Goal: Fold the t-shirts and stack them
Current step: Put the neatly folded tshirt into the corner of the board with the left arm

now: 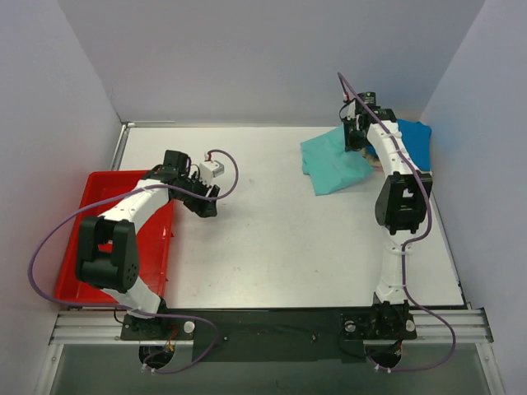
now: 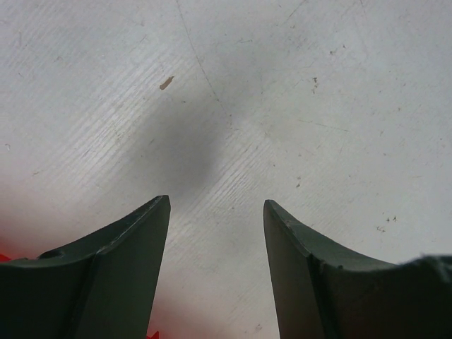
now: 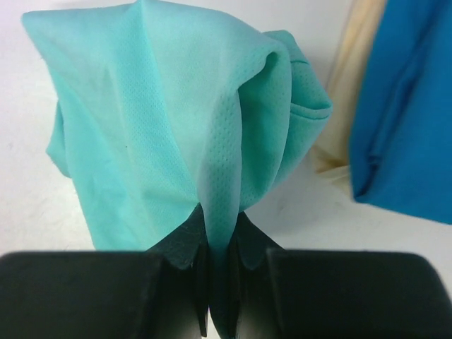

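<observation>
The teal-green t-shirt point(image 1: 331, 164) hangs from my right gripper over the back right of the table. My right gripper point(image 1: 356, 136) is shut on a fold of it; the right wrist view shows the cloth point(image 3: 176, 134) pinched between the jaws point(image 3: 220, 240). The bright blue t-shirt point(image 1: 412, 141) lies behind the right arm and shows in the right wrist view point(image 3: 406, 120). A strip of the cream t-shirt point(image 3: 353, 92) shows between the teal and blue ones. My left gripper point(image 1: 207, 202) is open and empty over bare table, its fingers point(image 2: 134, 254) apart.
A red plastic tray point(image 1: 90, 206) sits at the table's left edge under the left arm. Grey walls close in the table on the left, back and right. A metal rail point(image 1: 263, 325) runs along the near edge.
</observation>
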Robot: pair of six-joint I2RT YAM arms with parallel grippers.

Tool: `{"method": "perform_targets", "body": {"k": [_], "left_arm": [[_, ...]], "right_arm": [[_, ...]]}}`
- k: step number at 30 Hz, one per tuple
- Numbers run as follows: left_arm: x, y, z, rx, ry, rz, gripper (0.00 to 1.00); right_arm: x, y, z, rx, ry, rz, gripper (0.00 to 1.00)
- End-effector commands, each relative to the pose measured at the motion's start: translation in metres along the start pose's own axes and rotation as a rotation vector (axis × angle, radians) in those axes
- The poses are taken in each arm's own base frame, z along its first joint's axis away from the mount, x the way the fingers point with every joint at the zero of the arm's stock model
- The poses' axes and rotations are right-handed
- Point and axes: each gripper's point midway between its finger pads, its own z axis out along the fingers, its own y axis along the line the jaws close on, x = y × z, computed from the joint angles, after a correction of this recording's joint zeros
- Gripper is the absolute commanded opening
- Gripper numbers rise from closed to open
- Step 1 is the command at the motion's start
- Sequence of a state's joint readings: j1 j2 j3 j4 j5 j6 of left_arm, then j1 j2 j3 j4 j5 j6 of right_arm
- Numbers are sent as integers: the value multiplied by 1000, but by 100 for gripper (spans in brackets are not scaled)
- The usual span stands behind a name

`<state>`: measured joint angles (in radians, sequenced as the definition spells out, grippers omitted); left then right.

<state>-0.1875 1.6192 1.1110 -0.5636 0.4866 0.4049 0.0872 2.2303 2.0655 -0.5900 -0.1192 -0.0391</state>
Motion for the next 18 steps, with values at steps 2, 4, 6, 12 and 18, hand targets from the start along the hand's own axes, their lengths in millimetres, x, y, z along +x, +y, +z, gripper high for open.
{"method": "perform_targets", "body": {"k": [2,4,6,12,18], "left_arm": [[-17,14,-8,-59,-46,38,66],[-18,16,-8,-69,-45,39,66],[-17,18,-7,-72,-40,36,66],[-15,21,-5,-77,-31,26,66],[-18,22,-6,-76,-33,37,67]], "right_arm": [[-34,-34,-23,91,-52,-37,0],[-43,-42,-24,113,-76,-41,0],[-55,-51,-30,131,-108,-49,0],[-81,-77,-54,192,-192,-73,0],[-97,-118,-76,251,-266,-55,0]]}}
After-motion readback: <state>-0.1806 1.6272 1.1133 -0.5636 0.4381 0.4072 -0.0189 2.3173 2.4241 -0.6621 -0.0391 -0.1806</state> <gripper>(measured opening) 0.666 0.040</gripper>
